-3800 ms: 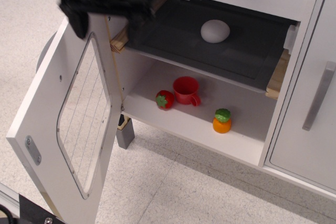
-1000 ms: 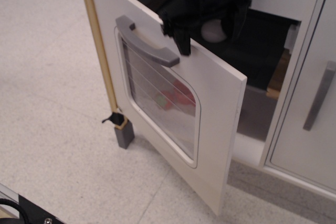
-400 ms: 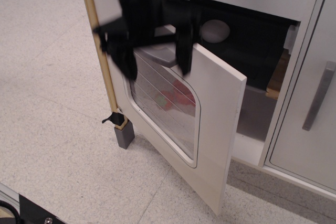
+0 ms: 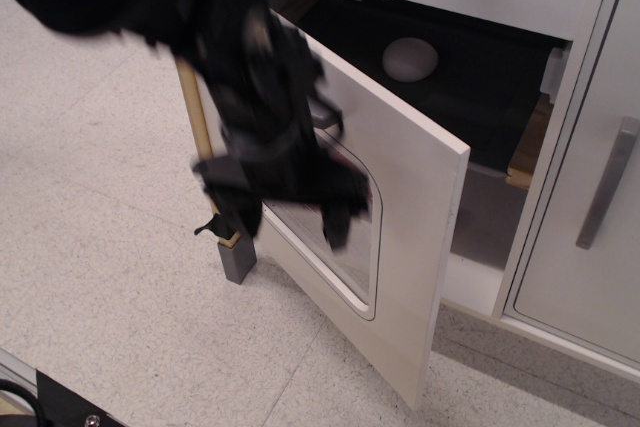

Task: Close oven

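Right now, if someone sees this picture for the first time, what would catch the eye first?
First the blurred black gripper, hanging in front of the window of the oven door at the centre left. Next the door itself, half open and angled out from the oven. Behind it, a white egg-like ball lies on the dark shelf.

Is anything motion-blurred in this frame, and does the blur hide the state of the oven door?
In the observation.image view the arm and gripper are smeared by motion blur, so the fingers cannot be read as open or shut; they cover the door's handle and part of its window. The oven door itself is sharp and plainly ajar, and the white egg-like object on the dark tray shows clearly.
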